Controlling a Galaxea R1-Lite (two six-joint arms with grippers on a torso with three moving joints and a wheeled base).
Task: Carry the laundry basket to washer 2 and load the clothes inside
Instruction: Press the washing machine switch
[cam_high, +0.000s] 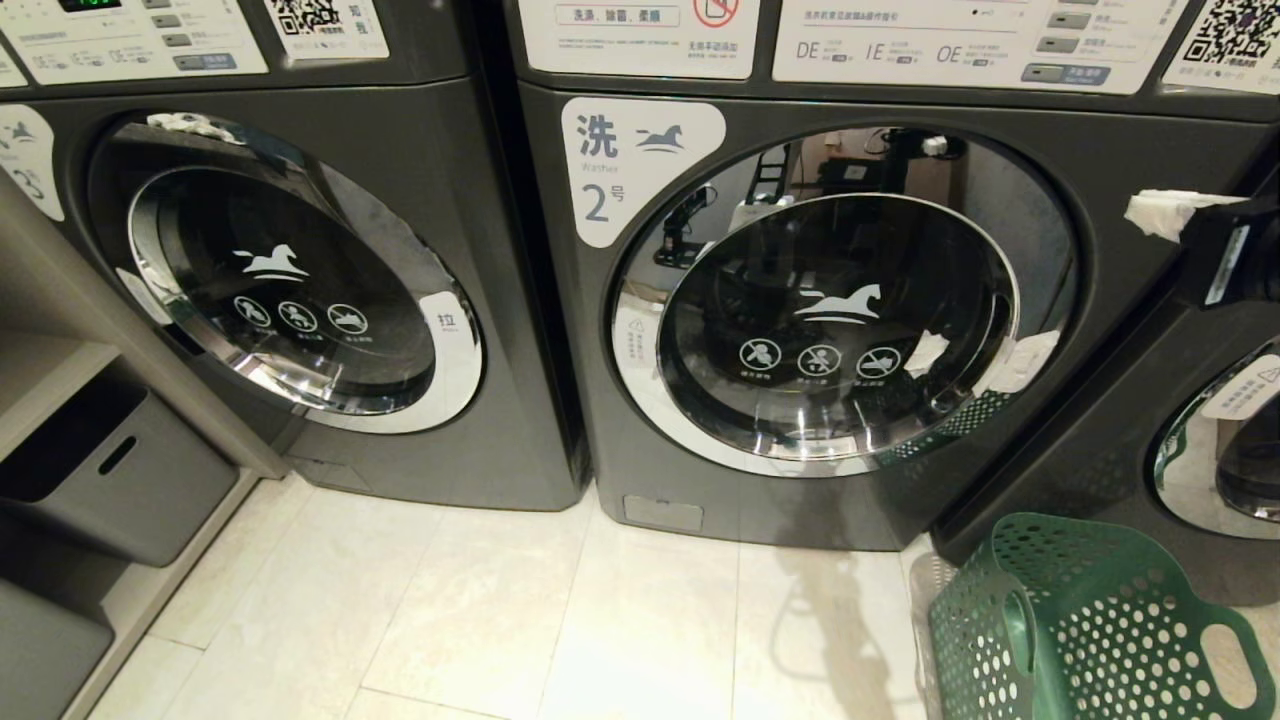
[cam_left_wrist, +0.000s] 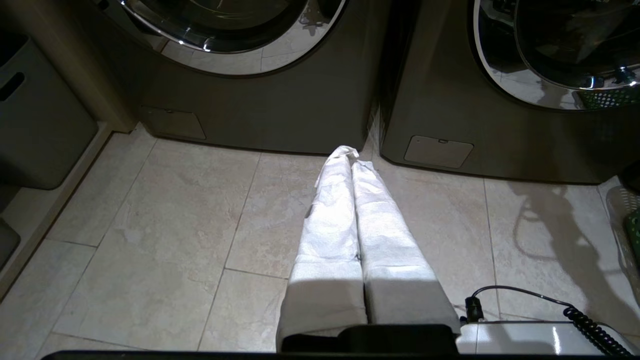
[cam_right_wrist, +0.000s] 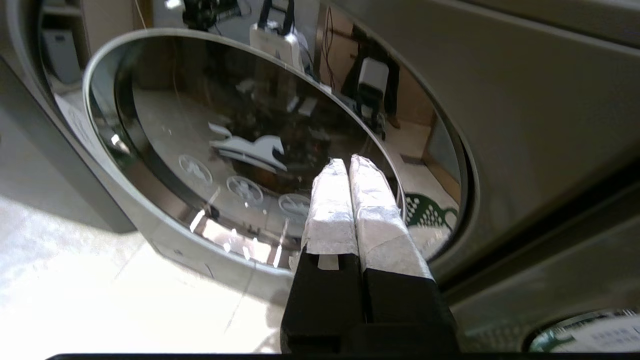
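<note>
- Starting washer 2 (cam_high: 800, 300) looks like the step in hand: its round door (cam_high: 835, 325) is closed, and the basket looks empty.
- You have the washer square in front of you in the head view, between the machine marked 3 (cam_high: 290, 270) on your left and a third washer (cam_high: 1200, 440) on your right. Check the "2" label (cam_high: 597, 203) before you commit.
- The laundry basket (cam_high: 1090, 620) sits on the floor tiles (cam_high: 500, 600) at your right, just beside washer 2's lower right corner. I can't see any clothes in it from here.
- Door swing is a worry for later: if it hinges on the right, the basket may be in its path. Which side the hinge is on, I can't tell.
- The right gripper (cam_right_wrist: 348, 162) is up at the door's right rim, padded fingers pressed together, holding nothing. I'd keep them closed and go up to the control panel.
- Aim at the chrome ring (cam_right_wrist: 440, 150), not the glass; glass will likely slip.
- The left gripper (cam_left_wrist: 352, 155) hangs low over the floor, fingers together, empty. Leave it parked.
</note>
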